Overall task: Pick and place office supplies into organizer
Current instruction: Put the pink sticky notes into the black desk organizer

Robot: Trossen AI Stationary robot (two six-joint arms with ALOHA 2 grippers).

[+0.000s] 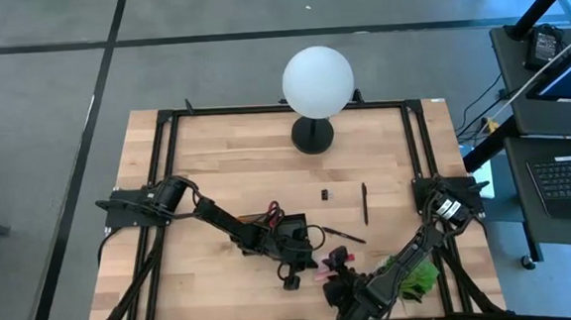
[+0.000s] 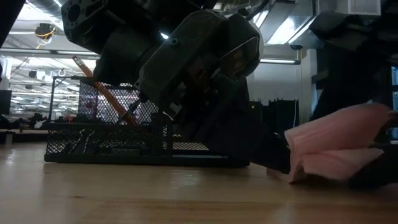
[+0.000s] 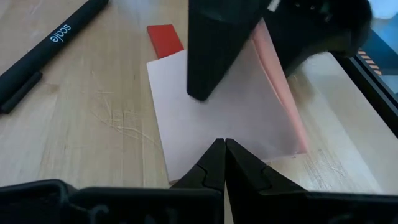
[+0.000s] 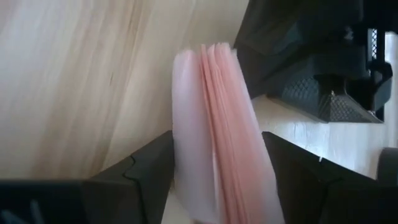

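right gripper point(image 4: 214, 180) straddling fanned pink sticky-note pad point(image 4: 217, 124) | left gripper point(image 3: 224, 163) pressed together | mesh organizer point(image 2: 124, 146) behind

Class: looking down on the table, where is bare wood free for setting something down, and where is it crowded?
Free: the left side beyond the left arm, and the strip between the lamp base and the upright pen. Crowded: front centre, where both grippers, the organizer and the pink sticky-note pad bunch together.

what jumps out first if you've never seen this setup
The white globe lamp at the table's far edge dominates from above. Near the front edge, the right gripper straddles a pink sticky-note pad, its pages fanned, while the shut left gripper points at it beside the black mesh organizer.
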